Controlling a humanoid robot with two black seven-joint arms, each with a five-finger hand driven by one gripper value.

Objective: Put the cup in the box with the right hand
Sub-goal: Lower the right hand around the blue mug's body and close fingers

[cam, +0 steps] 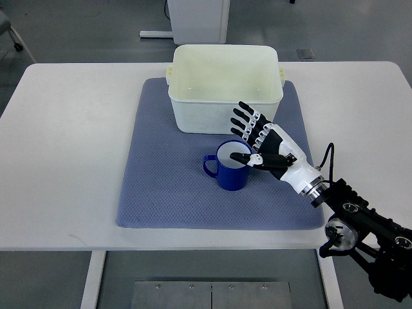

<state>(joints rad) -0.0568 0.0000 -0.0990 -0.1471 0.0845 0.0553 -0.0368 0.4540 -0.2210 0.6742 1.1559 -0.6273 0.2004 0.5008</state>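
Blue cup [232, 168] upright on grey mat [161, 193], just in front of empty white box [225, 109]. Right robot hand [257, 145] at cup's rim, thumb over the opening, fingers spread, not yet gripping. Grasp, lift and placement seemingly left.

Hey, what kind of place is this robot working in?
Probably a lab or test room, not a home. A plain white table holds only a staged setup: a blue mat, a cream box and a blue cup. Bare grey floor and a metal base plate show around it.
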